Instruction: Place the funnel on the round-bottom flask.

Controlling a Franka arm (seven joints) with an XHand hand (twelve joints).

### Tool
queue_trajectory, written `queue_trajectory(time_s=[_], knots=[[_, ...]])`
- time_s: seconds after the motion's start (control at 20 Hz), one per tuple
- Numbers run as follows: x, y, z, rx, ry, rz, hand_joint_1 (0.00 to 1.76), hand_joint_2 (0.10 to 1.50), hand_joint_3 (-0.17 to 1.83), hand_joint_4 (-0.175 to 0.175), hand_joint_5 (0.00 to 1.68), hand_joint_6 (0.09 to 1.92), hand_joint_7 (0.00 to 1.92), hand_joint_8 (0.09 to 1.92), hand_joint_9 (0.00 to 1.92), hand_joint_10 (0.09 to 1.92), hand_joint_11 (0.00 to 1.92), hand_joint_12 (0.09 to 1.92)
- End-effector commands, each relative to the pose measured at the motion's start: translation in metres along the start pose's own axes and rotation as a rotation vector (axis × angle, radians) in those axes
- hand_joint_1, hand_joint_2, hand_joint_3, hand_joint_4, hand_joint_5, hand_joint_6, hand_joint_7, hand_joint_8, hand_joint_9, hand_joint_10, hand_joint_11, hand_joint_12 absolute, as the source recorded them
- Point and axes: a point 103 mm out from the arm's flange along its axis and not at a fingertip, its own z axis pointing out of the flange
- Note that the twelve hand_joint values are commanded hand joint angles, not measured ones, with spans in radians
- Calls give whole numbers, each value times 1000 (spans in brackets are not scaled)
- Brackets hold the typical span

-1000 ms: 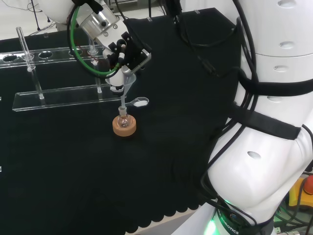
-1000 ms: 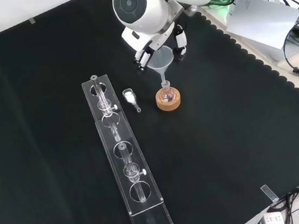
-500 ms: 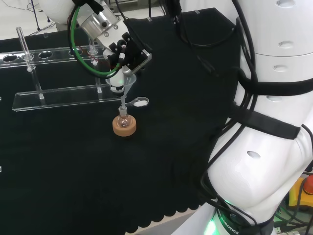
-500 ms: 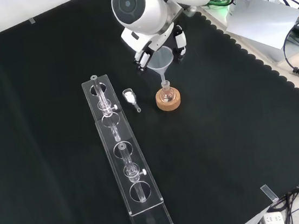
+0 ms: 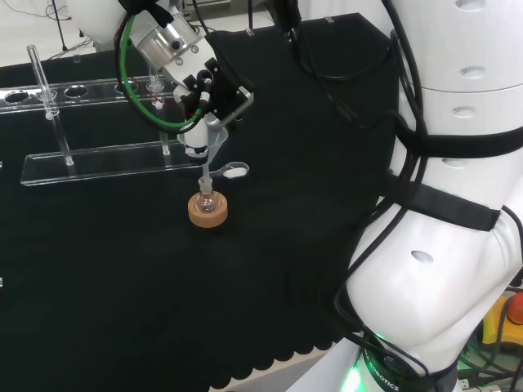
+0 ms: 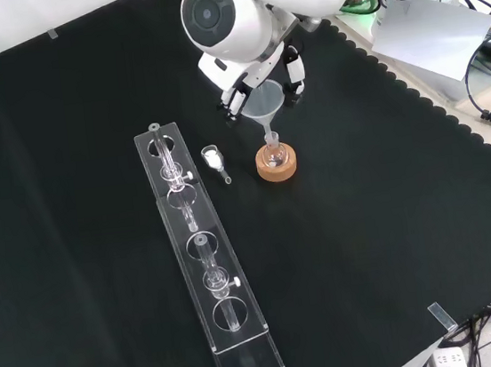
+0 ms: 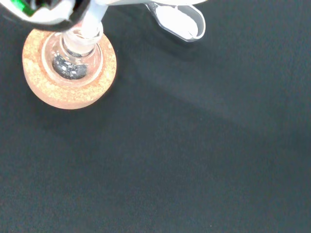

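Black cloth covers the tabletop (image 6: 393, 219). Just above the front view's centre, a small clear round-bottom flask (image 6: 272, 155) sits in a tan cork ring stand (image 6: 277, 163). A clear plastic funnel (image 6: 264, 102) stands upright with its stem in the flask's neck. The black and white hand (image 6: 254, 68) seems to pinch the funnel's rim, though its fingers are partly hidden. A small clear scoop of white powder (image 6: 214, 160) lies just left of the ring, beside a long clear acrylic rack (image 6: 204, 269).

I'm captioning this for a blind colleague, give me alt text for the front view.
The hand holds a clear funnel with its stem at the neck of a round-bottom flask on a cork ring. A small scoop and a long clear rack lie leftward on black cloth.
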Motion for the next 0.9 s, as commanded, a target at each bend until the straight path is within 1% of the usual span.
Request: queue_trajectory(time_s=[0.05, 0.15, 0.3, 0.35, 0.4, 0.65, 0.9], knots=[[3, 0, -1, 4, 2, -6, 931, 678, 738, 20, 843, 699, 925, 511, 1329, 100, 1054, 978], [4, 0, -2, -1, -1, -19, 931, 678, 738, 20, 843, 699, 925, 512, 1330, 98, 1054, 978], [5, -2, -2, -11, -38, -23, 931, 679, 738, 19, 843, 698, 925, 512, 1330, 96, 1054, 977], [5, -3, -3, -15, -38, -50, 931, 679, 738, 19, 843, 698, 925, 512, 1331, 96, 1055, 977], [4, -3, -2, -18, -38, -54, 930, 679, 738, 19, 843, 698, 925, 512, 1331, 95, 1055, 976], [5, -2, -2, -7, -46, -38, 930, 679, 737, 18, 843, 698, 925, 513, 1332, 91, 1055, 975], [4, -2, 0, -6, -45, -35, 930, 679, 738, 18, 842, 698, 924, 513, 1332, 88, 1055, 975]])
